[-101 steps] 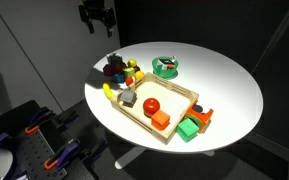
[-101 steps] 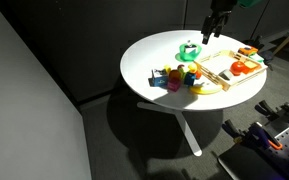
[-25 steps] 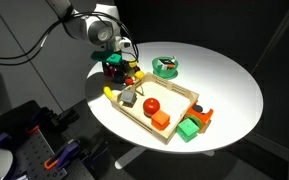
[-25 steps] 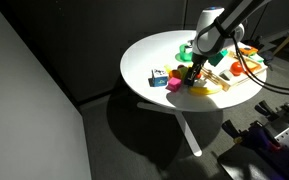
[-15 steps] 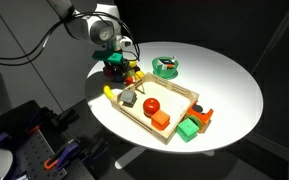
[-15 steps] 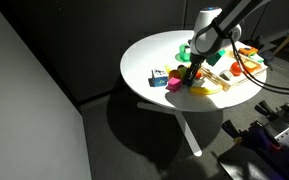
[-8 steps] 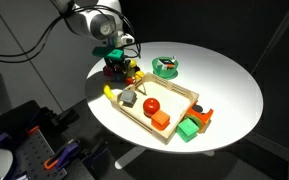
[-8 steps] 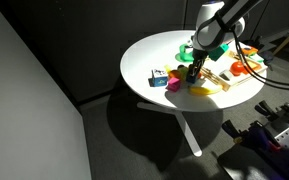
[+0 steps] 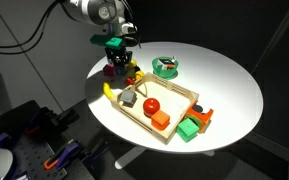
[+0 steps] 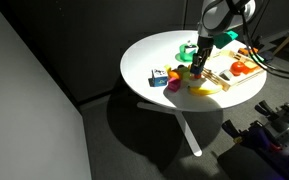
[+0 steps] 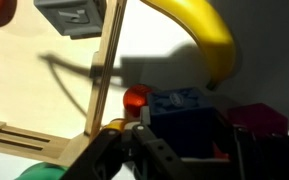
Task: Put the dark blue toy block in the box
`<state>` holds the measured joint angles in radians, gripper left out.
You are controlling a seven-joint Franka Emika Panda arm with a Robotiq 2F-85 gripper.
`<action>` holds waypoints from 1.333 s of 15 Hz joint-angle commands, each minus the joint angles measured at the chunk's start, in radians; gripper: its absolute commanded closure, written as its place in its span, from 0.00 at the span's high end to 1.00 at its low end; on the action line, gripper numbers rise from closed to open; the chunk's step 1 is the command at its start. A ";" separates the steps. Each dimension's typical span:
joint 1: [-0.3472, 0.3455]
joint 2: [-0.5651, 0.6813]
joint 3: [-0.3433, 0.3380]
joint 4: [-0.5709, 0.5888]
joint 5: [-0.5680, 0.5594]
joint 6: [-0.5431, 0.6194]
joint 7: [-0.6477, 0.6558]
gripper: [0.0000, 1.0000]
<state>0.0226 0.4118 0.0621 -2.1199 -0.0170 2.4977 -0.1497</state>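
Lift is the change: compared with 0.5 s ago the arm stands higher in both exterior views, and the gripper [image 9: 114,62] is now above the pile of toys [image 9: 125,76] instead of down in it. In the wrist view the dark blue toy block [image 11: 187,126] sits between the 2 fingers [image 11: 152,148], which are closed partway against its sides, so the grasp looks made and the block looks to be off the table [image 9: 229,90]. For the task, that probably leaves the carry across to the box [image 9: 174,108] and the release. The box's light-wood wall [image 11: 108,62] stands just beside the grasp point in the wrist view, with the yellow banana [image 11: 210,38] curving above. Much stays unclear: the finger on the far side is blurred and cut by the frame edge, the block's underside is hidden, and in the exterior views [image 10: 198,62] the block is too small and dark to tell apart from the fingers.
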 commanded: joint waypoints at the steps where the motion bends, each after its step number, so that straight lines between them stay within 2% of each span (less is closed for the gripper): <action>1: -0.007 -0.069 -0.030 -0.028 0.017 -0.036 0.088 0.34; 7: -0.008 -0.108 -0.114 -0.024 -0.002 -0.068 0.262 0.34; 13: -0.034 -0.117 -0.166 -0.019 0.011 -0.137 0.344 0.34; 14: -0.042 -0.123 -0.165 -0.024 0.019 -0.142 0.336 0.84; 15: -0.051 -0.132 -0.160 -0.034 0.028 -0.142 0.319 0.85; 17: -0.065 -0.159 -0.148 -0.060 0.046 -0.120 0.278 0.98; 20: -0.068 -0.230 -0.126 -0.128 0.065 -0.075 0.191 1.00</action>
<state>-0.0270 0.2809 -0.0963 -2.1595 0.0170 2.3858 0.1262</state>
